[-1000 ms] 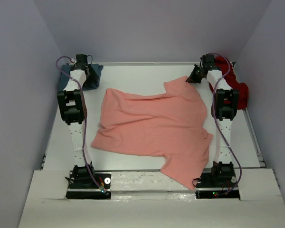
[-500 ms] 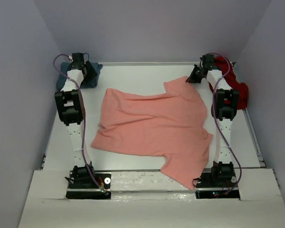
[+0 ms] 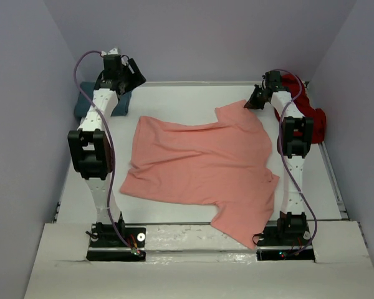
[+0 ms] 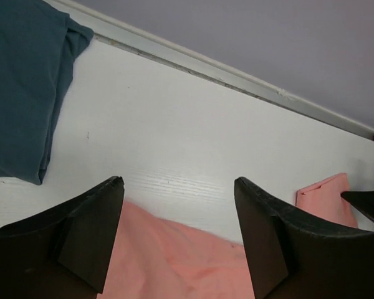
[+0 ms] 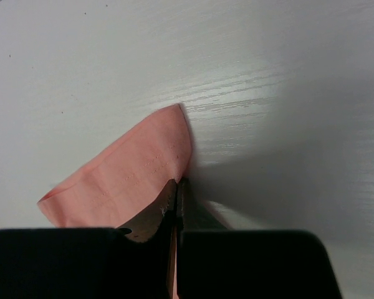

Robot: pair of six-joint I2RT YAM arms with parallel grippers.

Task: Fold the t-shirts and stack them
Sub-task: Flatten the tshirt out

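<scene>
A salmon-pink t-shirt (image 3: 199, 162) lies spread flat across the middle of the white table (image 3: 193, 99), its near sleeve hanging over the near edge. My right gripper (image 3: 254, 99) is low at the shirt's far right sleeve (image 5: 131, 174) and is shut (image 5: 177, 182) on that sleeve's edge. A folded teal t-shirt (image 3: 84, 107) lies in the far left corner, and the left wrist view shows it at the upper left (image 4: 22, 87). My left gripper (image 3: 129, 73) hangs open (image 4: 177, 182) above the table, right of the teal shirt, with nothing between its fingers. A dark red t-shirt (image 3: 308, 106) is bunched at the far right.
Grey walls close in the table on the left, back and right. A raised rim (image 4: 193, 62) runs along the table's far edge. The right gripper's tip (image 4: 368, 205) shows at the right edge of the left wrist view, beside the pink sleeve (image 4: 327, 199).
My left arm has risen from the teal shirt and swung right toward the back wall, its jaws opening wider. The right arm and the pink shirt have not moved.
</scene>
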